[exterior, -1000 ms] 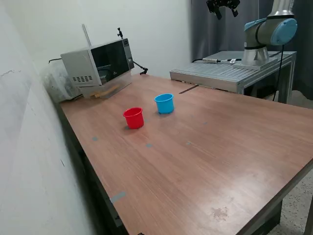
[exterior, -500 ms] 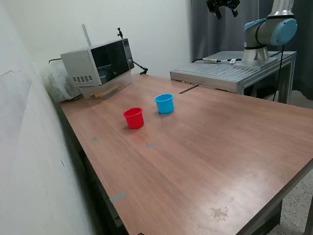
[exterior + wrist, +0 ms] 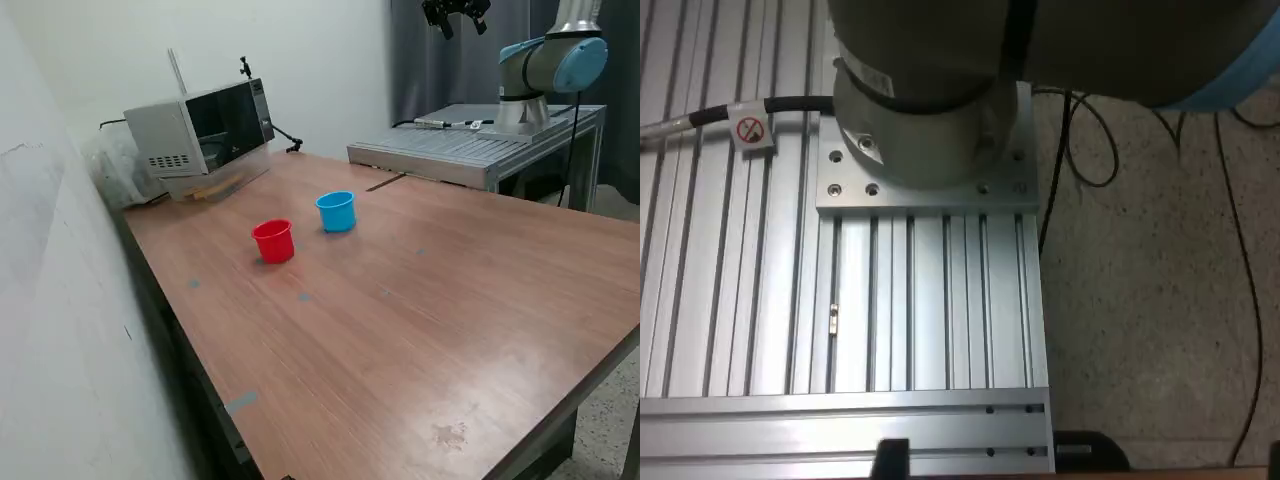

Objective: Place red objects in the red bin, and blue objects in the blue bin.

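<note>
Claw [image 3: 456, 14] parked high above arm base, well apart from red bin [image 3: 273, 241] and blue bin [image 3: 337, 211] on bench [image 3: 420, 300]; opening unclear; cubes unseen.

microwave [image 3: 200, 133] at wooden table's [image 3: 420, 320] far corner

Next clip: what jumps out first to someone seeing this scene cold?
Two small cups stand close together on the wooden table: the red cup and, just to the exterior view's right and further back, the light blue cup. The gripper hangs high at the top edge, far from both. No cubes show on the table.
</note>
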Robot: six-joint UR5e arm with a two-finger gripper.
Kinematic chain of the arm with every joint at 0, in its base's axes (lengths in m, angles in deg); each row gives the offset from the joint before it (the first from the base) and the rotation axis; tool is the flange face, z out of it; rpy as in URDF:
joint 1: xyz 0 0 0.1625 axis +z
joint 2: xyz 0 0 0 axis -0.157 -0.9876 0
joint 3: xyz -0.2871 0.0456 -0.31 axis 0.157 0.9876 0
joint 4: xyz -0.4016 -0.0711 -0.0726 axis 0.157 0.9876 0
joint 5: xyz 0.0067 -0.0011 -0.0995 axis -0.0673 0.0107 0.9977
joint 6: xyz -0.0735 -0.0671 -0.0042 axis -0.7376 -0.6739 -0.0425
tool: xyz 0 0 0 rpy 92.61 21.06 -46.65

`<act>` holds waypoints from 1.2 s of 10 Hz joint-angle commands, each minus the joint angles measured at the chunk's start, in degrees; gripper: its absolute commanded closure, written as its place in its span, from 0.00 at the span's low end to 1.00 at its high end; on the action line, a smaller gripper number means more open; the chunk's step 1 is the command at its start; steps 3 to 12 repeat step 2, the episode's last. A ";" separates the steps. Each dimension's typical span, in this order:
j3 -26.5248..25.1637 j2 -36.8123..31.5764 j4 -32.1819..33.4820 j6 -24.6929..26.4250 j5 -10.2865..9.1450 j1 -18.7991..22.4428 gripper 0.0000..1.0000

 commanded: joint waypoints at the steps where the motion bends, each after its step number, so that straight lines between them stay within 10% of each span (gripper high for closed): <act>1: 0.04 0.00 0.00 0.00 0.00 0.00 0.00; 12: -0.04 0.00 0.00 0.00 0.00 0.00 0.00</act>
